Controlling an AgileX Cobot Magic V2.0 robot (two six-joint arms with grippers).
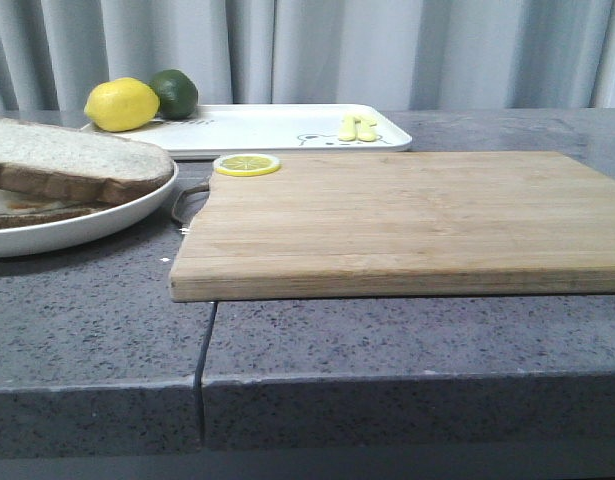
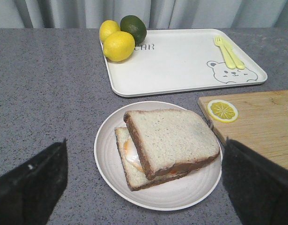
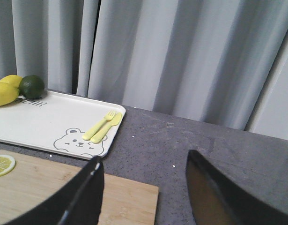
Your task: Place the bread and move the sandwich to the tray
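Where lemons sit: tray (image 2: 181,65) lettering "CAR"

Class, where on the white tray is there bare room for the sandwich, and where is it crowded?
The flat white rectangular tray is bare across its middle, between the yellow lemons with the dark green lime at one corner and the small yellow fork and spoon opposite.

Wooden cutting board (image 1: 407,220) with a lemon slice (image 1: 247,164) at its corner; lemons (image 2: 119,45), lime (image 2: 134,27), round plate (image 2: 181,194).
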